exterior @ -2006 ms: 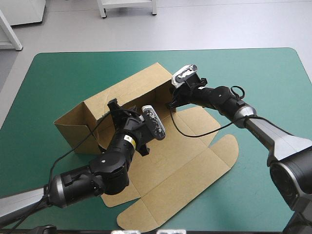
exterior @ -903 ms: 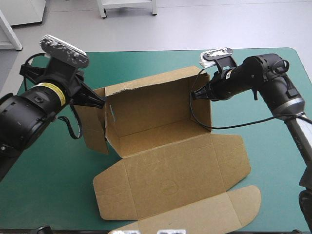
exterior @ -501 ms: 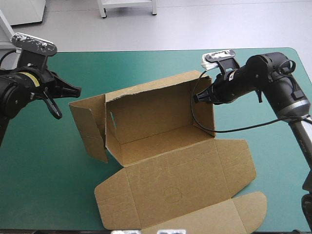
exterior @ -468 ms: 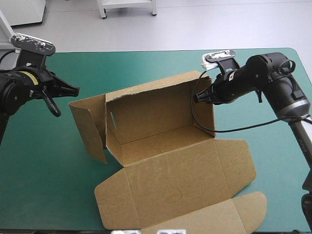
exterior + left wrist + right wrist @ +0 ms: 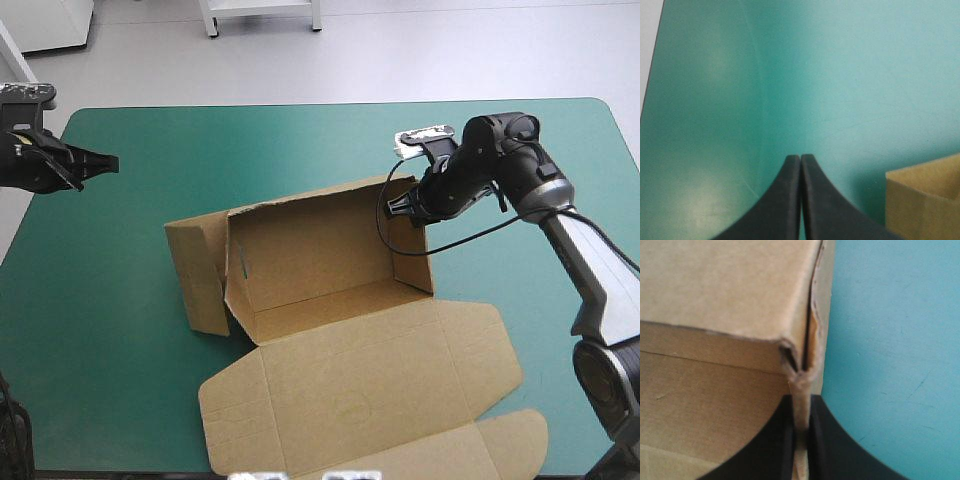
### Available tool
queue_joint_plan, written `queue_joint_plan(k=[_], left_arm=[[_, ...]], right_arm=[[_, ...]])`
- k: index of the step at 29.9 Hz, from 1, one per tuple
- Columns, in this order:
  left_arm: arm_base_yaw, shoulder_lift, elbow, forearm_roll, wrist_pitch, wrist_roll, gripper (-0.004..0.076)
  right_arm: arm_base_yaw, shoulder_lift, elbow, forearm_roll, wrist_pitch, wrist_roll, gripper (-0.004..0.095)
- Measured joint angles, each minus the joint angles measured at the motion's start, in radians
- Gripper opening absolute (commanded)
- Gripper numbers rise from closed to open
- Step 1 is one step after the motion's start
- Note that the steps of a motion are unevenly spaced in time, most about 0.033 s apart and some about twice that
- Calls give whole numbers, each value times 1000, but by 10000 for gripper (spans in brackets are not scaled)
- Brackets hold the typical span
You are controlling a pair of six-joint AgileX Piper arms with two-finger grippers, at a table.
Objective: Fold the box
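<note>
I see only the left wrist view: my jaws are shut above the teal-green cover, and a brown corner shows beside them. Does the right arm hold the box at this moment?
Observer: Yes. The right gripper is shut on the box, with the board of its far right corner between the jaws.
Operator: Thank you. Is the left end of the box, the one nearer to my arm, already tucked in?
Observer: No. In the high view, the flap at the left end stands turned outward beside the box, not tucked in.
</note>
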Motion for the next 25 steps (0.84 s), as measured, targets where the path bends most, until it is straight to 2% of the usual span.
queue_joint_plan(k=[4, 11, 15, 19, 21, 25], left_arm=[[30, 33, 0, -25, -3, 14, -8], [30, 42, 0, -66, -4, 33, -8], [30, 42, 0, -69, -4, 34, -8], [30, 42, 0, -69, -4, 34, -8], [30, 42, 0, -69, -5, 37, -8], [30, 42, 0, -86, -6, 47, -8]], right_arm=[[0, 53, -22, -2, -59, 0, -13], [0, 146, -28, 3, -266, -38, 11], [0, 161, -28, 4, -279, -42, 193], [0, 177, -58, -14, -193, -48, 508], [0, 180, -94, -37, -162, -33, 616], [0, 179, -185, -96, -117, 7, 646]])
